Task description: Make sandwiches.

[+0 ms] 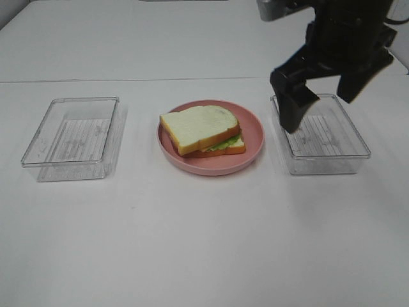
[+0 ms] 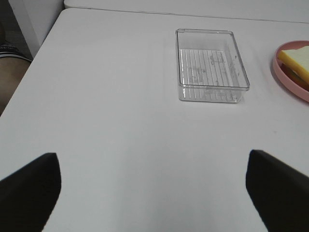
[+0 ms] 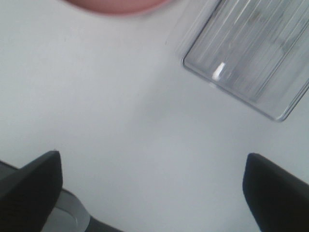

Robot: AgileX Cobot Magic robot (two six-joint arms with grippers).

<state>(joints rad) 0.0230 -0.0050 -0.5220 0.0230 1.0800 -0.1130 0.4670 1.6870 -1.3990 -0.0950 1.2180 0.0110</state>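
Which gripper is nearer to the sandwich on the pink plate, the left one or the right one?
Right. The right gripper hangs open above the clear container beside the sandwich. The left gripper, also open, sits farther away, beyond the other clear container.

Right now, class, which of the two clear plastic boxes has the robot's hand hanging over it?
The clear box right of the pink plate: right box, under the open right hand. The left box has none.

Lab-like test bench, plain white table (image 1: 192, 243), clear plastic bins (image 1: 73, 137), robot arm (image 1: 345, 32)
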